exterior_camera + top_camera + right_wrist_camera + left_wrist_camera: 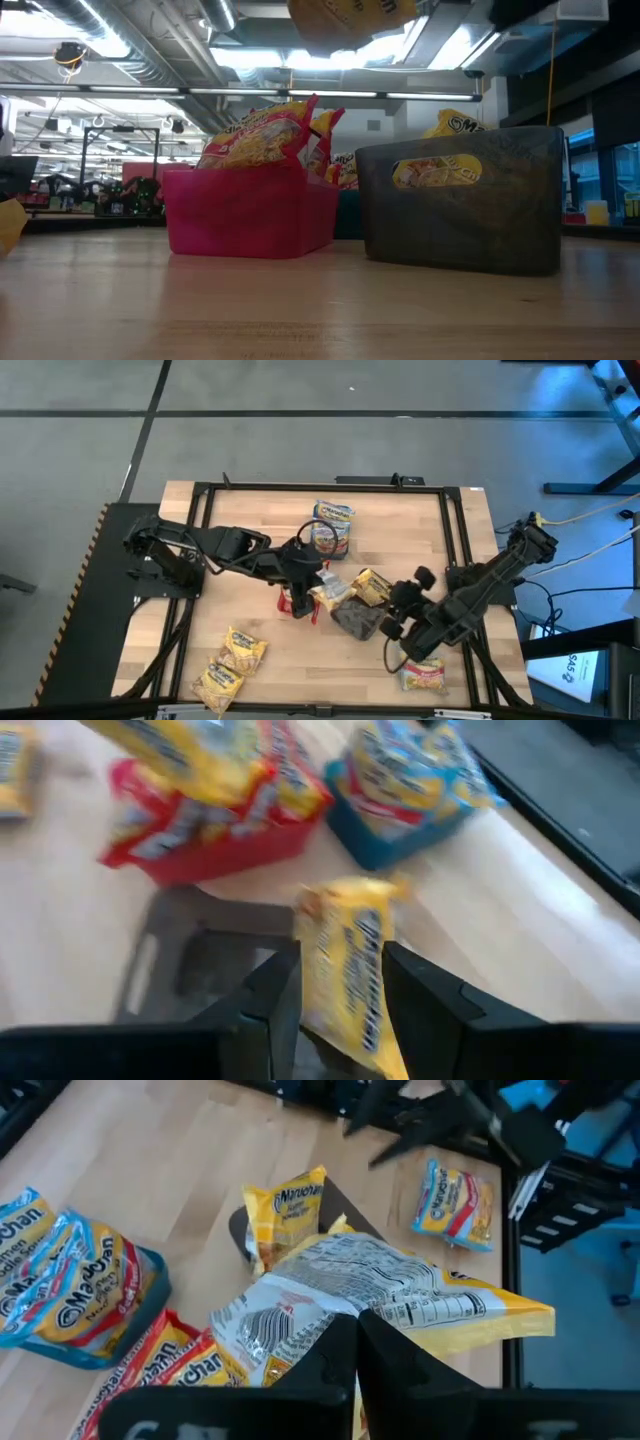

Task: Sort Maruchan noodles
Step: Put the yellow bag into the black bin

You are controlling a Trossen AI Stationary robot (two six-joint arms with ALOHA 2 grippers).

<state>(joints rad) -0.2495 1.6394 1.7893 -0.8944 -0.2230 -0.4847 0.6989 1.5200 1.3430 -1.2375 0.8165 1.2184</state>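
My left gripper (312, 578) is shut on a yellow Maruchan packet (380, 1295) above the table's middle, between the red tray (250, 215) and the grey tray (460, 200). That packet also hangs at the top of the low view (350, 20). My right gripper (340, 1010) is part open near a second yellow packet (350, 960) at the grey tray's (355, 622) far end. Red packets fill the red tray. Blue-and-pink packets (60, 1270) lie in the teal tray (333, 530). A yellow packet (435, 172) shows through the grey tray's wall. My left gripper pinches the packet's near edge (345, 1320) between its two fingers, which slant down from the table's left. The packet reaches out past the fingertips with its printed back up, lifted clear of both trays. My right gripper is clear of the second packet (372, 588); its two fingers slant down from the table's right. The packet stands on edge in the grey tray.
Two loose yellow packets (243, 650) (218, 685) lie near the table's near left corner. Another packet (424, 675) lies at the near right, under my right arm. A black frame rail (455, 540) runs round the tabletop.
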